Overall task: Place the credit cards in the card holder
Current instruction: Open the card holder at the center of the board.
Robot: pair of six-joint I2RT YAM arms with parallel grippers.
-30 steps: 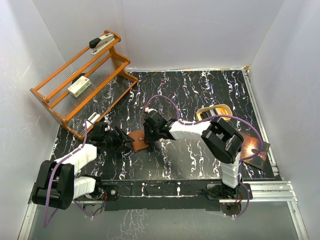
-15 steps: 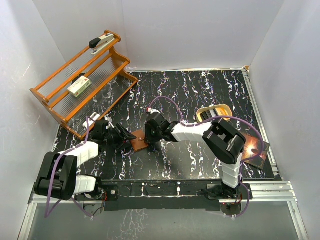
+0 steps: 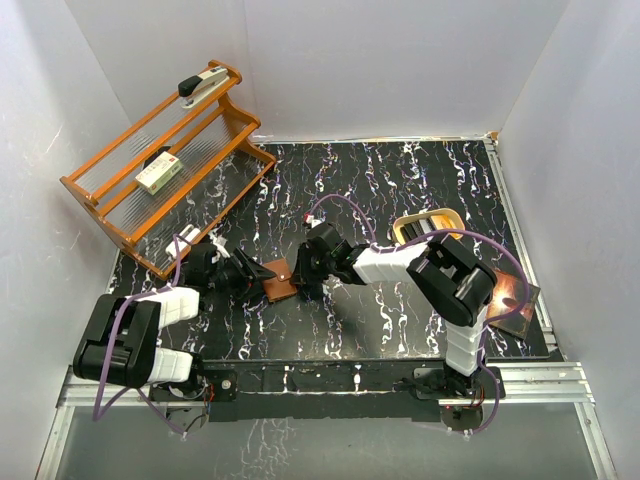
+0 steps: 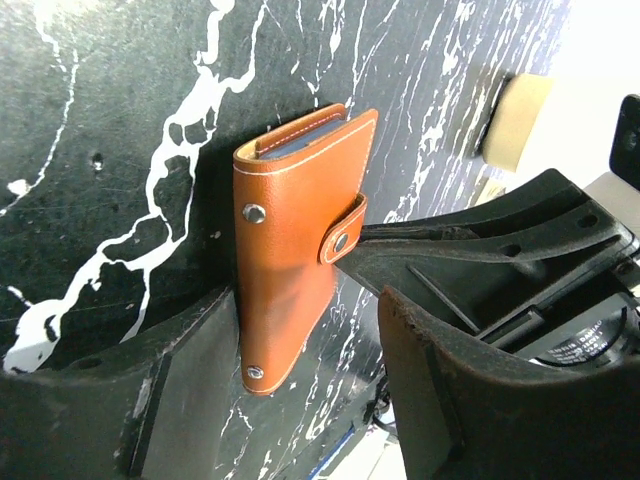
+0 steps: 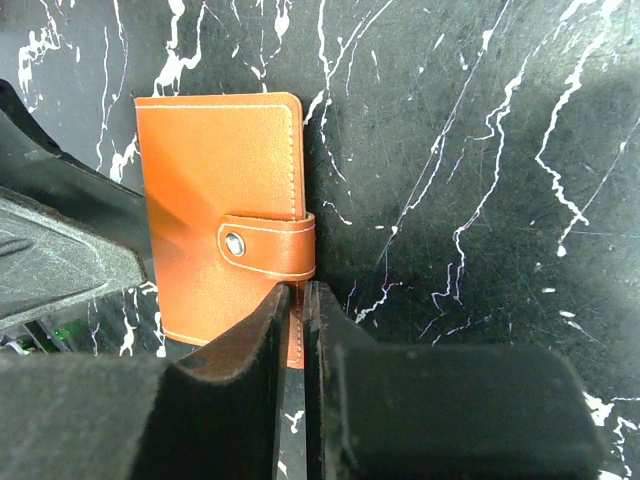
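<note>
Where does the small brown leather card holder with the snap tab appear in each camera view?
Top external: the brown leather card holder lies just left of and below the picture's centre.
Left wrist: card holder at the centre, closed, snap tab on its right.
Right wrist: upper left, tab on its right edge.
Shared landmark: the black, white-veined tabletop under it.

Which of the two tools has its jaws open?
The left tool: its fingers stand wide apart, the brown card holder between them. The right tool has its fingers almost pressed together by the snap tab.

No legible text (too small)
</note>
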